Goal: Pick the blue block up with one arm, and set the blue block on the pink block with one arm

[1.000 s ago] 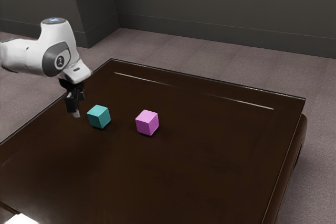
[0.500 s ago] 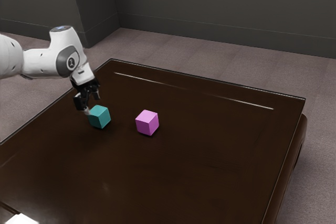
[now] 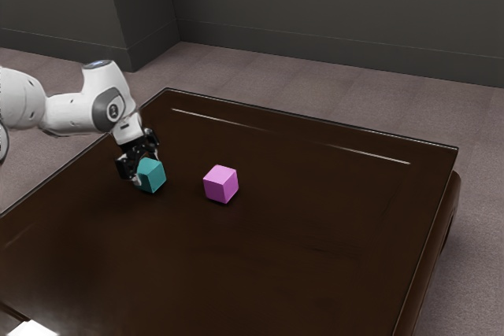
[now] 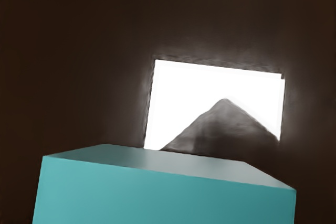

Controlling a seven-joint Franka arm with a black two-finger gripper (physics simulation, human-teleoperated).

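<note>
Left of the frame, the gripper (image 3: 138,164) is down at the dark surface (image 3: 315,226), spread and straddling the blue block (image 3: 153,176) — not pinching it yet, by my read. The block sits flat, left of the pink block (image 3: 220,184) and apart from it. Best now: centre on opposite flat faces, squeeze squarely, lift straight up — a skewed pinch could twist it.

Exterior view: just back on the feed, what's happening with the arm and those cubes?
The black two-finger gripper of the white arm is right at the small blue cube, apparently setting up the pick. That cube looks to rest on the dark glossy table. The pink cube stands apart, toward the exterior view's right, nothing on it; stacking is not yet done.
</note>
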